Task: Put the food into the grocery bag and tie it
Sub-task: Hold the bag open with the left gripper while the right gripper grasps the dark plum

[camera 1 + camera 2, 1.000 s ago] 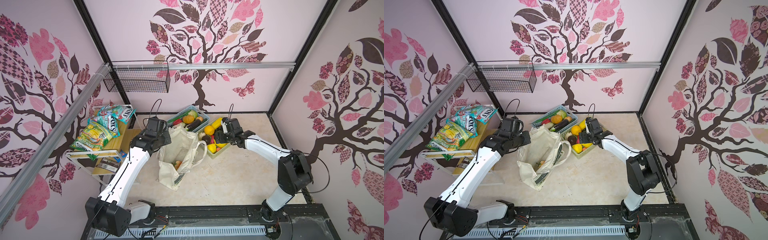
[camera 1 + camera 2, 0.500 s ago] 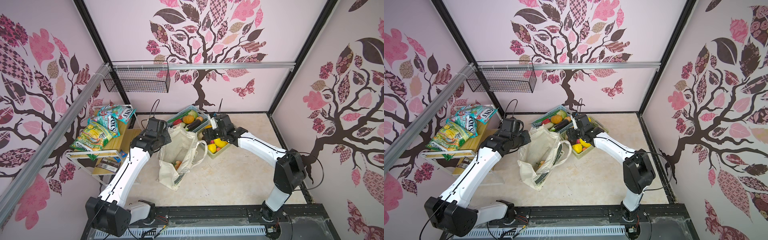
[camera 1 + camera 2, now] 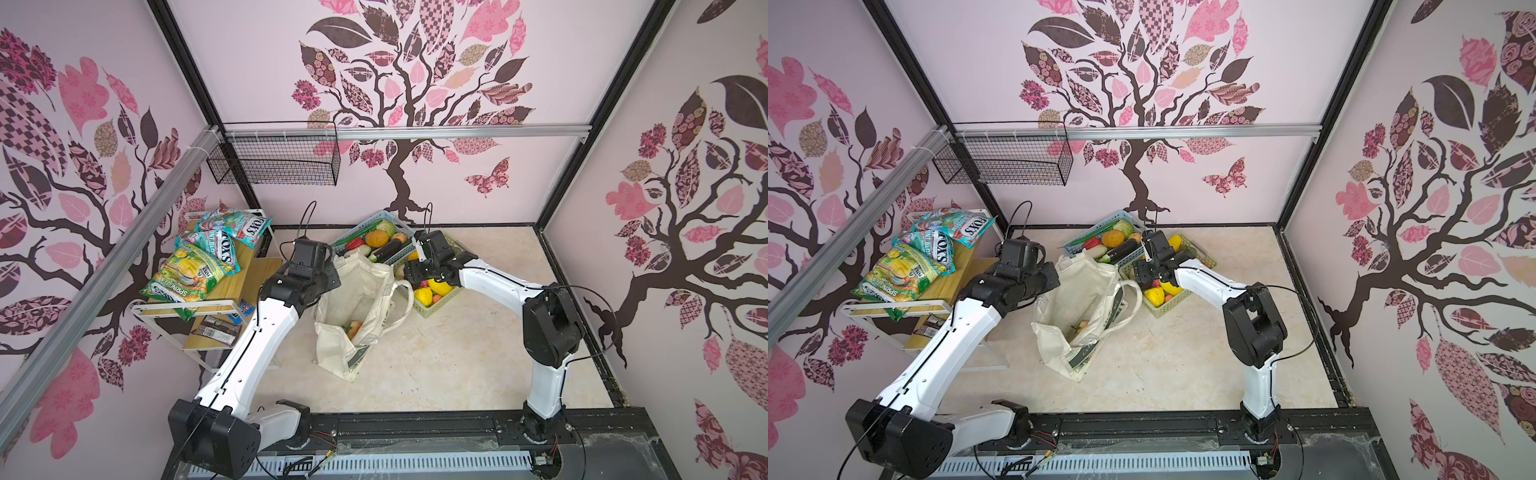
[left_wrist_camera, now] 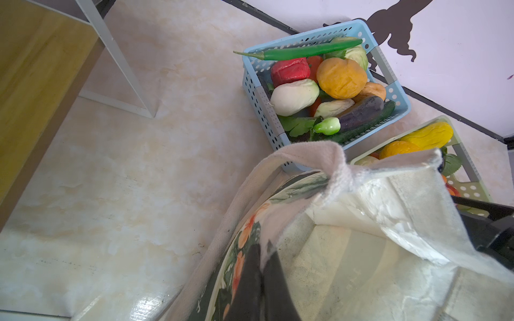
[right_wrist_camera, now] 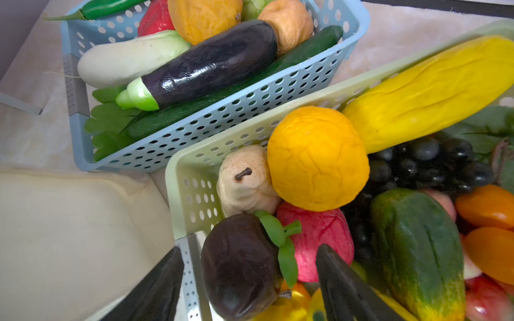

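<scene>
The cream canvas grocery bag [image 3: 357, 291] slumps open on the pale marbled counter [image 3: 457, 365], left of middle, with an orange-red piece of food [image 3: 353, 328] at its bottom. The left gripper [image 4: 262, 258] has its jaws clenched on the bag's back rim, propping the mouth up. The cloth is limp and would likely fold shut if let go.

Just beside the bag, toward the back edge, stands a pale green perforated plastic basket [image 5: 194, 166]. The right gripper [image 5: 249, 248] hovers over its near corner, jaws released and spread astride a glossy dark purple round fruit with a green stalk cap [image 5: 239, 264]. That fruit looks light, slightly squashy and slick, so a hold across its widest part seems safest.

One jaw appears to sit outside the basket wall, which could block closing. A red fruit [image 5: 317, 239] and a beige pear [image 5: 244, 180] crowd the other side. A light blue perforated basket [image 5: 222, 116] of vegetables lies behind.
</scene>
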Controlling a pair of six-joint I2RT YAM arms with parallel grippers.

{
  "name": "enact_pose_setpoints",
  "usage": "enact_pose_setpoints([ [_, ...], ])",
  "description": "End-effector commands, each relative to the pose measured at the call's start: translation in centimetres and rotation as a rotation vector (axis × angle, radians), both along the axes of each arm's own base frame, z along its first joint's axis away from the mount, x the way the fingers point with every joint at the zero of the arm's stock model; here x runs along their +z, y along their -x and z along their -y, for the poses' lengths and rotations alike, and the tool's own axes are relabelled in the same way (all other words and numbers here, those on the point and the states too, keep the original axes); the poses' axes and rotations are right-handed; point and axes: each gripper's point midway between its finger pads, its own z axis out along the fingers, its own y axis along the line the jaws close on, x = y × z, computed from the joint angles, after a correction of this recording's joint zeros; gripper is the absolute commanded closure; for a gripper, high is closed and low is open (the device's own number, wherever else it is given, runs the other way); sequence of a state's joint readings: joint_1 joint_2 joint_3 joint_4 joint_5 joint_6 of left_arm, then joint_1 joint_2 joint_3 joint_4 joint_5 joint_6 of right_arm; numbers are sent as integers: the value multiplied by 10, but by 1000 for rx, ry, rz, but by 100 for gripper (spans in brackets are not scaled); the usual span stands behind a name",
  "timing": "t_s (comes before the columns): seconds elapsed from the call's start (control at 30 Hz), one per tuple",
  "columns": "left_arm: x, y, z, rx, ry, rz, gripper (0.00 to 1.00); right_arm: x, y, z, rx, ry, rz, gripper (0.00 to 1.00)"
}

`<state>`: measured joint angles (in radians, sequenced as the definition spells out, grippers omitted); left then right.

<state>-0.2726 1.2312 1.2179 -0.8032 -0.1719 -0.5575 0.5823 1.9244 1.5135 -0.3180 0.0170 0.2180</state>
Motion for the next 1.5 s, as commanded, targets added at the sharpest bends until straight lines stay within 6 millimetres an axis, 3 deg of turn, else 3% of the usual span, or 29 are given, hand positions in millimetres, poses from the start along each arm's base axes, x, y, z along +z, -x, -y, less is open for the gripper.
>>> enact_pose_setpoints([
  [0.0,-1,-2,-3,15,4,24,100,-14,-5,-4,-11,29,-24,22],
  [0.5,-3,-3,-4,17,11,30,100,-51,1,-7,-11,82,-87,19],
  [0.7,-1,-3,-4,17,10,37,100,-52,6,-9,8,131,-96,17],
  [1.07,-2,-2,-4,20,17,41,100,-53,15,16,-5,288,-132,17],
  [1.3,-2,-3,-3,17,22,43,100,-55,18,12,9,274,-140,22],
  [1.47,-2,-2,-3,17,22,44,100,-59,19,-2,34,196,-159,22],
])
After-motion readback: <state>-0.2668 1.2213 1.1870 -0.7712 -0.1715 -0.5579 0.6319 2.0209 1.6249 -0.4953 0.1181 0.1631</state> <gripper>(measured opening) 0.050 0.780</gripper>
